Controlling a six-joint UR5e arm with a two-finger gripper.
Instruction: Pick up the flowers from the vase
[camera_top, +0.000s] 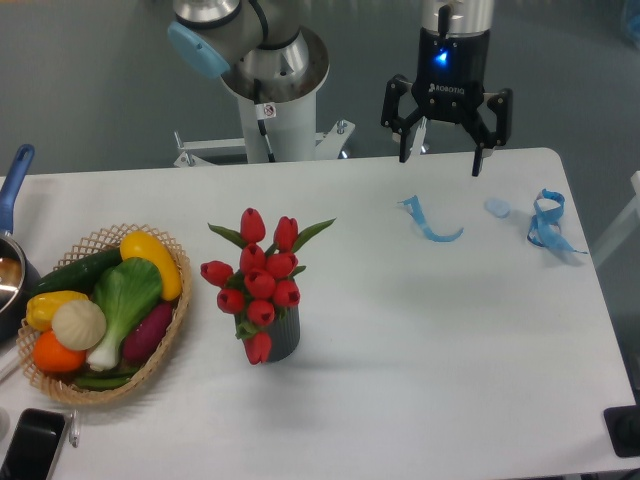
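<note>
The gripper (441, 160) hangs over the far edge of the white table (420, 340), its two fingers spread wide and holding nothing. The flowers (259, 280) stand in the vase (283, 337) near the middle of the table, well apart from the gripper, nearer the camera and towards the basket (168, 330).

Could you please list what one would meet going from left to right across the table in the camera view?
Blue-handled pot → wicker basket of vegetables → flowers in the vase → blue ribbon strip → small pale blue piece → knotted blue ribbon. The gripper hangs open above the far edge.
</note>
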